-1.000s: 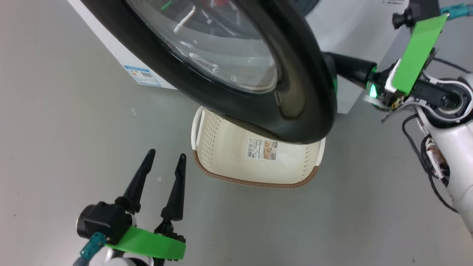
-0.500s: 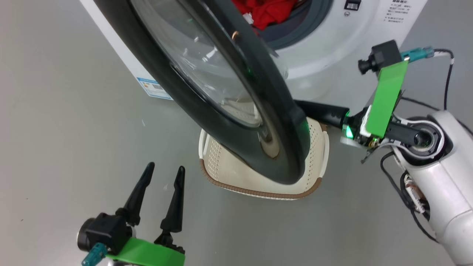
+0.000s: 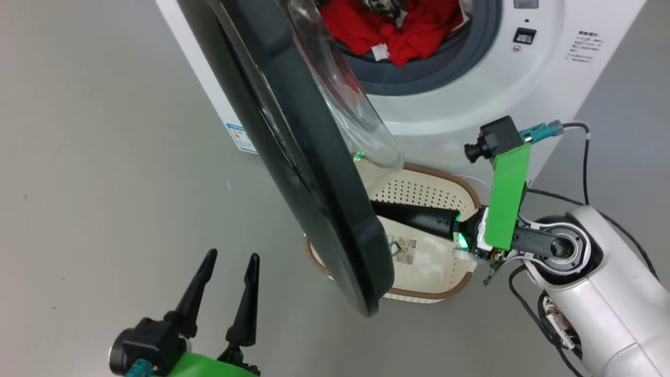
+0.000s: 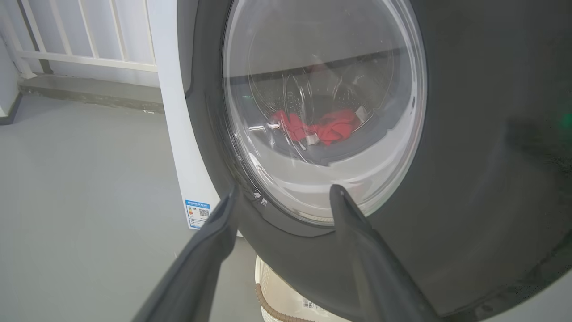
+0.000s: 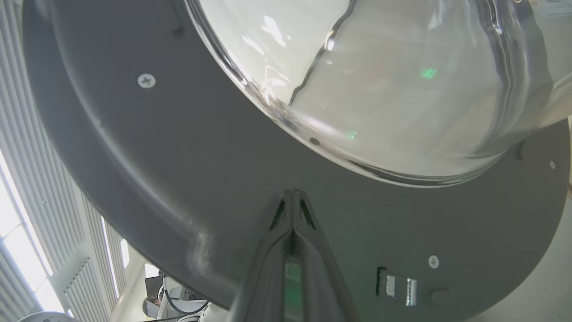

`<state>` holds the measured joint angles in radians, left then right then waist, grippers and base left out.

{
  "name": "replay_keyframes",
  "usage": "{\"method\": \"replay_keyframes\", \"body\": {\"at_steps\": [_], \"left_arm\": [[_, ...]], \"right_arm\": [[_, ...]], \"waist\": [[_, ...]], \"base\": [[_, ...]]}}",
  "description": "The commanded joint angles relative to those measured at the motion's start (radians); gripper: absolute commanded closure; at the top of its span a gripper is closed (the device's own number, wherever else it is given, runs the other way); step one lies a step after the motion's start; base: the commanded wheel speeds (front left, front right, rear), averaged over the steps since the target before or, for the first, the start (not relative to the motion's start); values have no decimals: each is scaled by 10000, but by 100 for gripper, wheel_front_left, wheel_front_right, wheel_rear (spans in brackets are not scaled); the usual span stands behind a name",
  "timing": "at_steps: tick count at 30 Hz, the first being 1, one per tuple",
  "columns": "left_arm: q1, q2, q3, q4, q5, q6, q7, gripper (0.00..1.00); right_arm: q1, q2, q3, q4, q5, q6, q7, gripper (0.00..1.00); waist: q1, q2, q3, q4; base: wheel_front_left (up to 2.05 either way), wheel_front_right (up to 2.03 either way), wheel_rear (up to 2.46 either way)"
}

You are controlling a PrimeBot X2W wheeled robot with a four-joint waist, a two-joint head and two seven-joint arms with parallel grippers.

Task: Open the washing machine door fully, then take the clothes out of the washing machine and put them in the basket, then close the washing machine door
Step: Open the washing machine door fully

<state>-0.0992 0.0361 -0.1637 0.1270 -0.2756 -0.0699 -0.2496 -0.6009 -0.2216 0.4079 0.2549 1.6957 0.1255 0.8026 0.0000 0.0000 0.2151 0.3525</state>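
in the head view your right claw [image 3: 384, 211], pinched shut on nothing, sits against the inner face of the round glossy black-framed glass door [image 3: 314, 173], half open above the cream perforated basket [image 3: 434, 183]. left wrist view: your left claw [image 4: 283, 188] gapes, idle. right wrist view: its frame looks stiff and slick; push there, not on the glass.

The door [image 3: 319, 209] is hanging open before the washer [image 3: 549, 78]; clothes [image 3: 419, 31] are lying inside, and the basket [image 3: 429, 191] is sitting below the door.
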Motion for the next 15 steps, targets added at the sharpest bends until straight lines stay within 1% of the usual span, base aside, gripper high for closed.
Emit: {"method": "replay_keyframes", "body": {"at_steps": [1,8,15], "left_arm": [[83,141,346,-219,-27,93,-122,0],[270,141,405,-190,-143,240,-122,0],[251,141,528,-186,-198,307,-122,0]], "right_arm": [[179,230,157,-378,-80,52,74,100],[488,558,252,-526,-253,52,63,100],[578,687,311,-526,-482,52,32,100]], "waist": [[0,0,-143,189],[0,0,-336,571],[0,0,-388,852]], "base": [[0,0,0],[0,0,0],[0,0,0]]}}
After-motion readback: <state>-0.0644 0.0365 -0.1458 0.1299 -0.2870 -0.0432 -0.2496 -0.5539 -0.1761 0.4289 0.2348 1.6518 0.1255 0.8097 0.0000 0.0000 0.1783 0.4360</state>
